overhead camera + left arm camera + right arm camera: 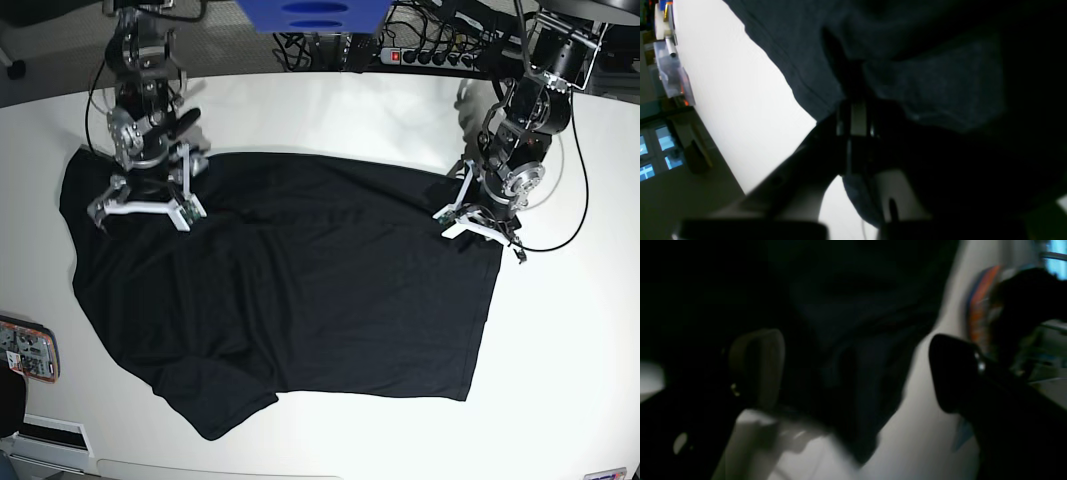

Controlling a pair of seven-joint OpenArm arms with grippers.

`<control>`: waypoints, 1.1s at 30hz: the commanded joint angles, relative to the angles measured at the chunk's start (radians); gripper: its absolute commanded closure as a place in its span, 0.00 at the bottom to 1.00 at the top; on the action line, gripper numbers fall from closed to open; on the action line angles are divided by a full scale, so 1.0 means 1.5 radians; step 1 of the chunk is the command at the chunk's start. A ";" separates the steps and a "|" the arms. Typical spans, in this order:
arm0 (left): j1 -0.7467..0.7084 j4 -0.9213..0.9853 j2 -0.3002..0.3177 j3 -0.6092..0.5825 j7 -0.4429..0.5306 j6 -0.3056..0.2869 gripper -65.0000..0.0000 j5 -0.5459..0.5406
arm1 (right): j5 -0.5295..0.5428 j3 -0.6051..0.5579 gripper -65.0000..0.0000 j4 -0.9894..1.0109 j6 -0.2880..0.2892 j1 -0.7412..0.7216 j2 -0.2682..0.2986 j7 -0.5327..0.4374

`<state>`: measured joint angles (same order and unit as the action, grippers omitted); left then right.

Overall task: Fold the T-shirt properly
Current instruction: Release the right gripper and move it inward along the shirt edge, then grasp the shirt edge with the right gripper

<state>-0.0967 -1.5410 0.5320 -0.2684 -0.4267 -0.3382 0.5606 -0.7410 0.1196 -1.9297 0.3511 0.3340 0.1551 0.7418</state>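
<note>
Base view: the T-shirt lies spread on the white surface. The left hand is clamped on its edge; the right hand hovers spread apart. The thin fabric could slip from the left hand and bunch.

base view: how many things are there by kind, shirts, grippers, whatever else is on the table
T-shirt: 1, black, spread on the white table
Grippers: 2, the left gripper and the right gripper
Orange-edged object at the table's edge: 1
Total: 4
</note>
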 commanded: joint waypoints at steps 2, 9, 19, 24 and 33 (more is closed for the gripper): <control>0.008 -0.009 0.008 0.003 0.003 0.007 1.00 0.003 | -0.003 -0.007 0.00 -0.011 -0.001 0.005 0.004 -0.003; 0.000 -0.011 0.008 0.005 0.003 0.007 1.00 0.003 | -0.004 -0.008 0.00 0.002 -0.001 -0.007 0.002 -0.003; 0.000 -0.011 0.008 0.006 0.003 0.007 1.00 0.003 | -0.003 -0.055 0.00 0.010 -0.001 -0.103 0.002 -0.003; -0.006 -0.011 0.009 0.009 0.003 0.007 1.00 0.003 | -0.004 -0.059 0.00 0.009 -0.001 -0.091 0.002 -0.003; -0.010 -0.010 0.010 0.009 0.003 0.007 1.00 0.003 | -0.004 -0.058 0.00 0.009 -0.002 -0.045 0.004 -0.006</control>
<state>-0.1165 -1.5448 0.5346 -0.2634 -0.4221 -0.3332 0.5613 -0.7406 0.0280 -1.8999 0.3580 0.2691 0.1551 0.7406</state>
